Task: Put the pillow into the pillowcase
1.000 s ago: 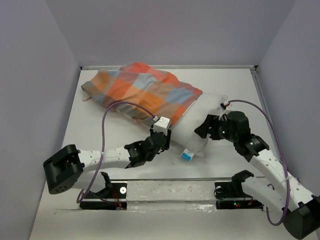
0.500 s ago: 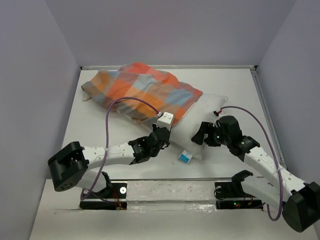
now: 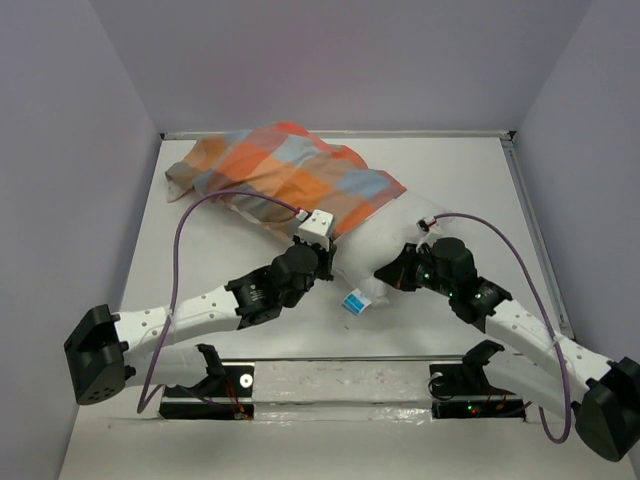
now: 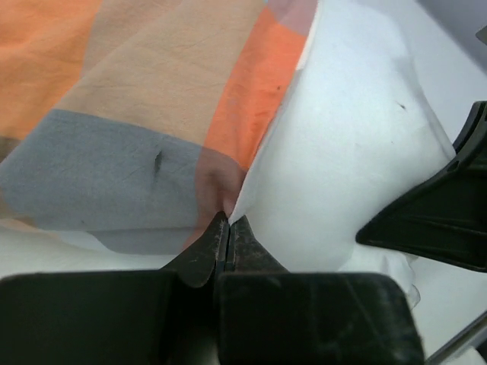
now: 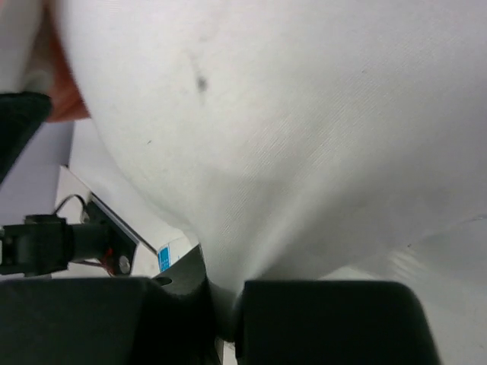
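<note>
Left fingers [image 4: 199,258] clenched on pillowcase [image 3: 290,180] hem where it overlaps the pillow [image 3: 378,238], presumably to draw the mouth along; right fingers [image 5: 183,283] pinching the pillow's bare near-side fabric, presumably to brace it; pillow's far end inside the case, near end exposed on desk [image 3: 480,180].

your left arm is raised, elbow bent, forward and to the right, with the left gripper [image 4: 227,222] at its end, jaws pressed tight together. your right arm reaches in toward the left, elbow bent, right gripper [image 5: 224,295] jaws closed too, near the other but not touching.
</note>
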